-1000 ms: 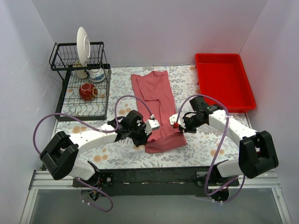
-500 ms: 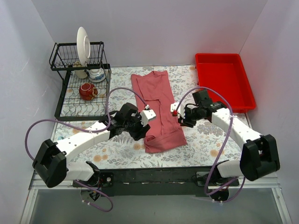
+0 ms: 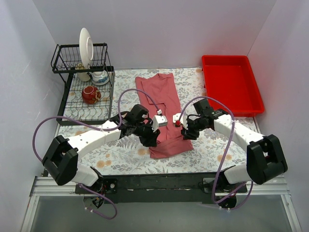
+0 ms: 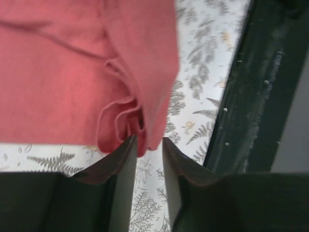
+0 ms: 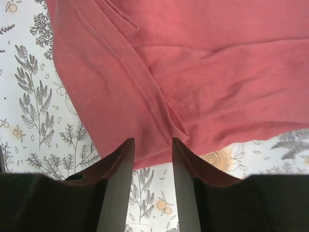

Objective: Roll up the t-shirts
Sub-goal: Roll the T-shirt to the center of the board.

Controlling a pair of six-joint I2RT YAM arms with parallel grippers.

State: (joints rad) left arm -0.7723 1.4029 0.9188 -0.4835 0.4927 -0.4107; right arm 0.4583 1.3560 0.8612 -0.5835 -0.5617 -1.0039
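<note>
The salmon-pink t-shirt (image 3: 161,99) lay as a long folded strip across the middle of the desk (image 3: 120,154), its near end bunched. The left gripper (image 4: 148,141) stood with jaws apart at the bunched near-left corner. The right gripper (image 5: 152,141), likewise parted, hung over the right hem.

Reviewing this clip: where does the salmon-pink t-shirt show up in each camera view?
Top external: t-shirt at the centre of the picture, lying lengthwise.
Left wrist: t-shirt fills the upper left, with bunched folds at its lower edge.
Right wrist: t-shirt fills the upper frame.
Shared landmark: fern-print tablecloth beneath it.
</note>
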